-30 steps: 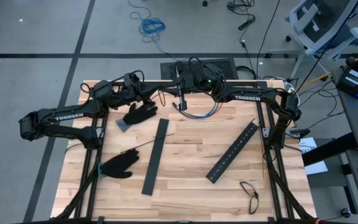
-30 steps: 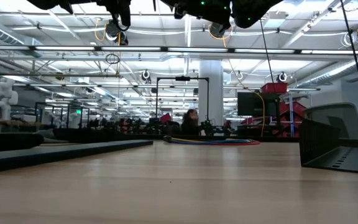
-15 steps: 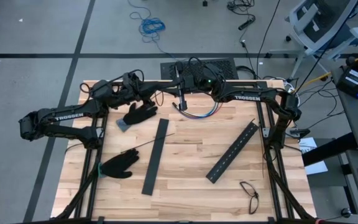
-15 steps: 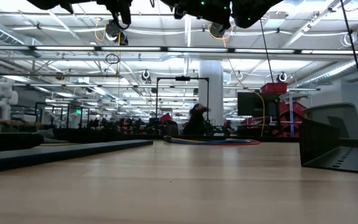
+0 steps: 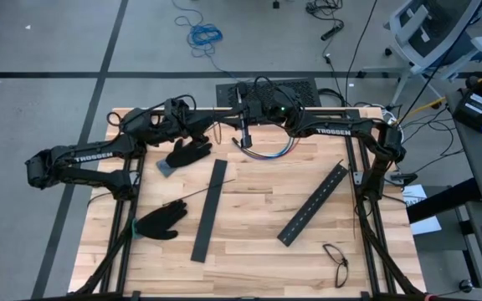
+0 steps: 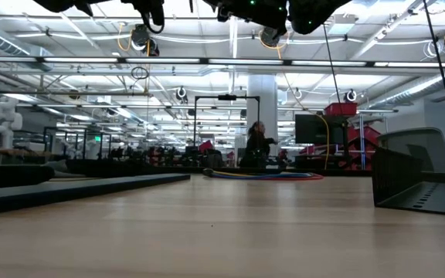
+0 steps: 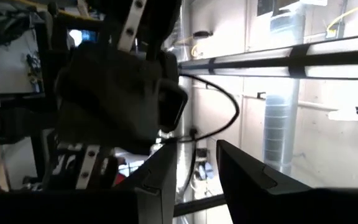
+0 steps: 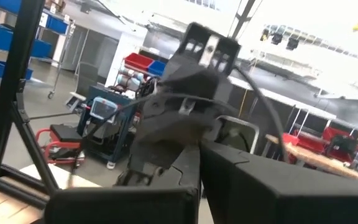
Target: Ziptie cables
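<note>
Overhead view. Both arms reach toward each other along the upper edge of the wooden surface (image 5: 249, 209), well clear of most of what lies on it. Your left end effector (image 5: 210, 130) sits just left of the upper middle, above a black glove (image 5: 189, 153). In the left wrist view its two fingers (image 7: 244, 174) stand a narrow gap apart, with nothing visible between them. Your right end effector (image 5: 243, 125) faces it from the right, fingers pressed fully together. Whether a thin strip is pinched there cannot be told.

The cables (image 5: 268, 152) lie as a curved red, blue and white bundle in the upper middle of the frame, directly below the right end effector and touching the surface. In the table-height view they show as a low coloured line (image 6: 263, 175) at the far edge. They sit close under both end effectors, probably so either arm can reach down to them without travelling far.

One ziptie (image 5: 199, 195) lies as a thin dark line left of centre, running from a second glove (image 5: 159, 222) at lower left up across a long black bar (image 5: 209, 210). A second, slotted bar (image 5: 314, 203) lies diagonally at right of centre, and a pair of glasses (image 5: 335, 259) rests at lower right. No tie appears around the bundle, so you should judge the task as not yet accomplished.

The two end effectors nearly meet in mid-air, a placement that suggests a hand-over or a threading step.
</note>
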You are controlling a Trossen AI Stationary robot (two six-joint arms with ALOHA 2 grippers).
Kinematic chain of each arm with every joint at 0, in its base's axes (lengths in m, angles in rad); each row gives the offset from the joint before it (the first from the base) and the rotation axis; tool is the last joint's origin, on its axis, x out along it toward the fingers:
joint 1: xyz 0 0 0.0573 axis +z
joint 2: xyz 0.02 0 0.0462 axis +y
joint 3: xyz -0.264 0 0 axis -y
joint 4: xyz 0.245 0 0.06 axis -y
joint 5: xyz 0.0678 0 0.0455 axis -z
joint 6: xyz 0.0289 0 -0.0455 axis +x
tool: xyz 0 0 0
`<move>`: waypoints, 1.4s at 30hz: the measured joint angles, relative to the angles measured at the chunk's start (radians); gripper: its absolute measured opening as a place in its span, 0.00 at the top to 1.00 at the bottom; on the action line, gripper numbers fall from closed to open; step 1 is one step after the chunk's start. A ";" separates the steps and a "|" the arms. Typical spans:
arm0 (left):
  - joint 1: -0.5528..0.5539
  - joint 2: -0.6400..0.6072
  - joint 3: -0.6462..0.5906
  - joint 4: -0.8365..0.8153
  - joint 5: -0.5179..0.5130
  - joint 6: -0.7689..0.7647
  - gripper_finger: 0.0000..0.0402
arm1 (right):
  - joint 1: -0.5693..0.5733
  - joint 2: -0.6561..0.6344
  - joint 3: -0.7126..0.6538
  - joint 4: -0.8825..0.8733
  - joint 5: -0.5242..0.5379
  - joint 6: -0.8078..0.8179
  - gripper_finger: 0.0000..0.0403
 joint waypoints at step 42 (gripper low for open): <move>0.039 -0.105 0.000 -0.185 0.092 0.126 0.72 | -0.010 0.001 0.000 -0.003 -0.003 0.000 1.00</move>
